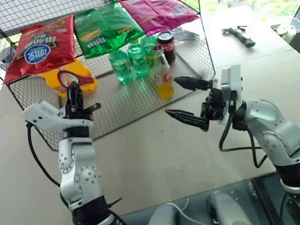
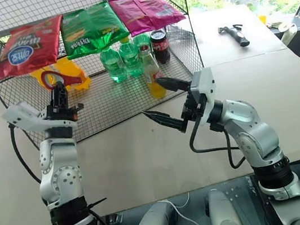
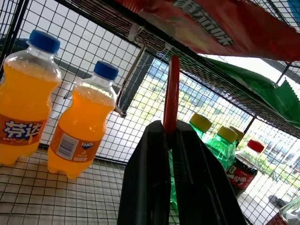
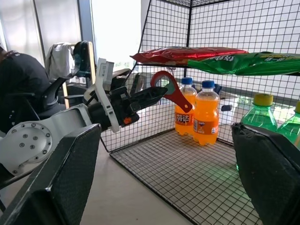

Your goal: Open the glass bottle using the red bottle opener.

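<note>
The red bottle opener (image 1: 67,78) stands upright with its ring head on top, and my left gripper (image 1: 74,97) is shut on the ring's rim, just in front of the wire rack's left part. In the left wrist view the red bottle opener (image 3: 171,93) shows edge-on between the black fingers (image 3: 146,178). The glass bottle (image 1: 163,77) of orange-yellow drink stands upright near the front right of the rack floor. My right gripper (image 1: 171,96) is open just in front of the bottle, pointing left, with nothing between its fingers. The right wrist view looks across at my left gripper (image 4: 152,93) and the red bottle opener (image 4: 171,89).
The wire rack (image 1: 115,109) has snack bags (image 1: 42,45) lying on its top shelf. Green plastic bottles (image 1: 130,62) and a dark cola bottle (image 1: 167,45) stand behind the glass bottle, and orange plastic bottles (image 3: 82,124) at the rack's left. A hammer (image 1: 239,35) lies on the table at the far right.
</note>
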You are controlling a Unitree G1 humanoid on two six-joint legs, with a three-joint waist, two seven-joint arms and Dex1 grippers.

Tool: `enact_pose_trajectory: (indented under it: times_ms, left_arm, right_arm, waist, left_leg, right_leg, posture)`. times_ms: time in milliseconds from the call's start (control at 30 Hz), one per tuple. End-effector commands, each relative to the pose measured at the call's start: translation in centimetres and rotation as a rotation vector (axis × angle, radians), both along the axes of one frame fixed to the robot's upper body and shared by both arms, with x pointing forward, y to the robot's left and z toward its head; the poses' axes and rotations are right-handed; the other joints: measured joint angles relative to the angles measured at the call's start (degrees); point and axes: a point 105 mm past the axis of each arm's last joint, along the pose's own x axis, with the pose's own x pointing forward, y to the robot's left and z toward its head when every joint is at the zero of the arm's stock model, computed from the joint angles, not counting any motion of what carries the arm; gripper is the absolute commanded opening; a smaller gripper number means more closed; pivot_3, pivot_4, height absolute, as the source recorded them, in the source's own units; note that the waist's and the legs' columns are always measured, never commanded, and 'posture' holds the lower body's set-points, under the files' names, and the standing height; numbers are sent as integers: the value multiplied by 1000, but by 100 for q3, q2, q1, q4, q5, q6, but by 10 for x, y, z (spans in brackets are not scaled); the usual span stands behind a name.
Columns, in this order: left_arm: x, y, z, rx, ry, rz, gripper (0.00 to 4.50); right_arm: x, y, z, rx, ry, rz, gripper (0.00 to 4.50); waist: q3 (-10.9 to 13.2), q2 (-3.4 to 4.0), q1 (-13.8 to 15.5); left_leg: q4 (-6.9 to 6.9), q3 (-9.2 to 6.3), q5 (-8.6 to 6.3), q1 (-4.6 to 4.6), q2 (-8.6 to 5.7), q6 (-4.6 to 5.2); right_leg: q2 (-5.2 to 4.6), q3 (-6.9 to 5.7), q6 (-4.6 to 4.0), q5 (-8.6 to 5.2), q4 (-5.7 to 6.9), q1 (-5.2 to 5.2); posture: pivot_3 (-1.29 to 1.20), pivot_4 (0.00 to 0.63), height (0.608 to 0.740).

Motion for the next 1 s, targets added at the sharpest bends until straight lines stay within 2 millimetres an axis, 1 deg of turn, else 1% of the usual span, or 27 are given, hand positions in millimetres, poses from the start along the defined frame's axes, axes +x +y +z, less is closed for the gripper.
enact_pose_trajectory:
  times_ms: [33, 67, 167, 233, 333, 467, 567, 667, 767, 867, 1000]
  left_arm:
    - [-5, -5, 10, 2, -45, -60, 35]
    - [-5, -12, 8, 1, -38, -105, 35]
    - [-9, -46, -4, -10, 0, -328, 35]
    - [-15, -66, -12, -10, 33, -463, 35]
    - [-30, -93, -20, -23, 68, -682, 35]
    - [-53, -116, -28, -89, 124, -936, 35]
    - [-68, -127, -33, -96, 163, -1067, 35]
    - [-90, -143, -44, -74, 230, -1243, 35]
    - [-106, -149, -53, -21, 288, -1348, 35]
    - [-113, -151, -57, 10, 321, -1401, 35]
    - [-114, -150, -59, 28, 332, -1409, 35]
  right_arm:
    - [-2, -1, 3, 14, -22, -4, 4500]
    - [-1, -1, 2, 6, -17, -9, 4500]
    - [2, -1, -7, -32, 14, -26, 4500]
    - [3, -1, -16, -73, 61, -22, 4500]
    - [1, -1, -30, -147, 140, 3, 4500]
    - [-5, -4, -49, -275, 205, 43, 4500]
    - [-10, -6, -59, -332, 272, 80, 4500]
    - [-21, -8, -69, -380, 382, 142, 4500]
    - [-34, -10, -74, -419, 481, 211, 4500]
    - [-45, -13, -73, -436, 550, 269, 4500]
    - [-60, -17, -72, -471, 626, 347, 4500]
  waist:
    - [0, 0, 0]
    - [0, 0, 4]
    - [0, 0, 3]
    - [0, 0, 3]
    - [1, 1, -12]
    - [1, 2, -24]
    - [1, 2, -26]
    - [2, 3, -22]
    - [2, 4, -13]
    - [4, 7, -5]
    - [5, 9, 2]
  left_leg:
    - [0, 0, 0, 0, 0, 0]
    - [0, 0, 0, 0, 0, 0]
    - [0, 1, 0, 0, 0, 0]
    - [0, 2, -1, 0, -1, 2]
    - [0, 2, -1, 0, 1, 2]
    - [-1, 4, -1, 3, 3, 2]
    - [-2, 6, -1, 3, 3, 3]
    - [-2, 6, -2, 4, 4, 3]
    - [-3, 7, -3, 3, 4, 5]
    - [-4, 7, -4, 3, 4, 6]
    - [-5, 7, -5, 3, 5, 8]
  right_leg:
    - [0, 0, 0, 0, 0, 0]
    - [0, 0, 0, 0, 0, 0]
    - [0, 2, 0, 0, 0, 1]
    - [0, 3, 0, 0, -1, 0]
    - [1, 3, 0, 0, 0, 0]
    - [2, 7, -1, -1, 1, 0]
    - [2, 8, -1, -1, 1, 0]
    - [2, 8, -1, -1, 0, 0]
    - [1, 9, -2, -1, -2, 0]
    - [-12, 9, -2, -1, -3, 1]
    - [-20, 8, -2, -1, -6, 2]
  posture:
    - [0, 150, 740]
    - [0, 150, 740]
    - [0, 150, 740]
    - [0, 150, 740]
    - [0, 150, 740]
    - [0, 150, 740]
    - [0, 150, 740]
    - [0, 150, 740]
    - [0, 150, 740]
    - [0, 150, 740]
    - [0, 150, 740]
